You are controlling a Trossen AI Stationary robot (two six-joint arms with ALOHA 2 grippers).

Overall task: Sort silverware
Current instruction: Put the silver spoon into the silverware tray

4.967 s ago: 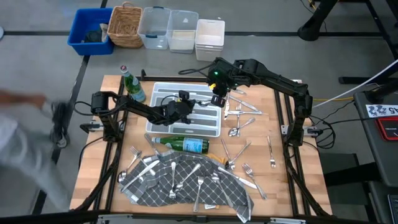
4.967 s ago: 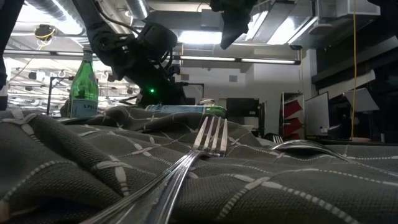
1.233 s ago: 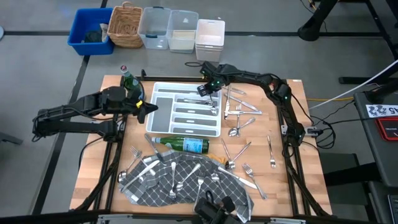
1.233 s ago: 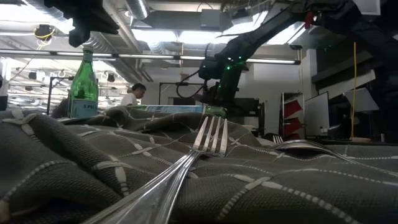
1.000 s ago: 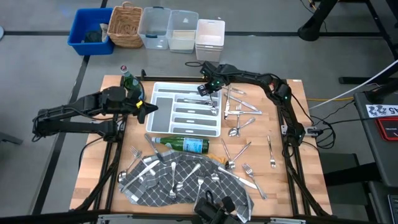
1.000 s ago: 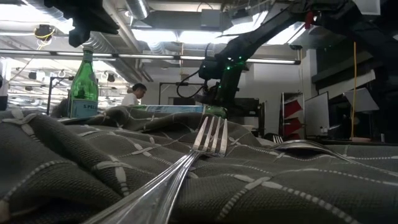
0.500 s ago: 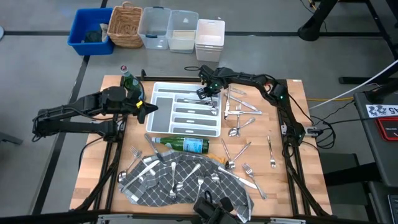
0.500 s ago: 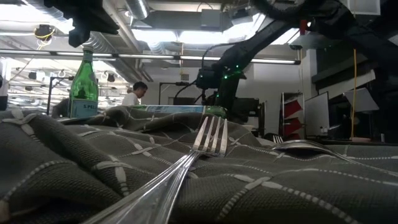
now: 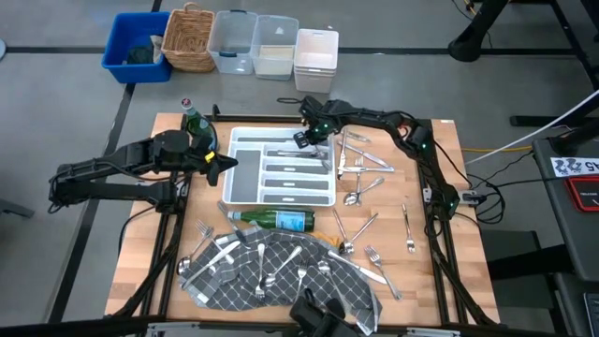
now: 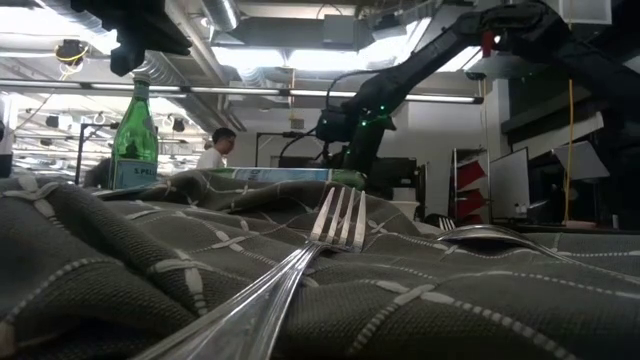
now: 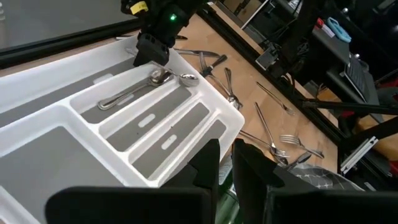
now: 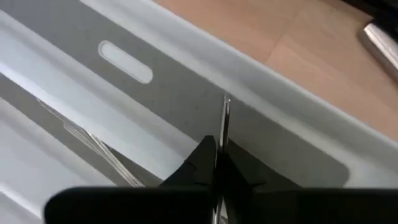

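Observation:
A white compartmented tray (image 9: 245,187) lies at the table's far middle, with a few spoons (image 11: 155,81) in its second compartment from the far edge. More silverware (image 9: 360,168) lies loose on the wood to the tray's right, and more lies on the grey checked cloth (image 9: 281,276) near the front edge. My right gripper (image 9: 302,140) is low over the tray's far right part, shut on a slim silver piece (image 12: 226,118). My left gripper (image 9: 227,163) hovers at the tray's left edge, narrowly open and empty (image 11: 226,155). My right gripper pinches a thin silver piece between its two fingers. One end (image 12: 226,115) sticks out ahead of the fingertips over a tray compartment. The fingers slant down from the table's right. The fingers hide the held part. Whether the free end touches the tray, I cannot tell.
A green bottle (image 9: 195,126) stands at the tray's far left corner. Another bottle (image 9: 273,221) lies between the tray and the cloth. Bins and a basket (image 9: 253,42) stand beyond the far edge. A person (image 10: 212,148) shows in the room behind.
My right gripper has gone a little toward the table's left and lower over the tray's far right part, now shut on the silver piece. The lying bottle's neck end has shifted slightly toward the near edge.

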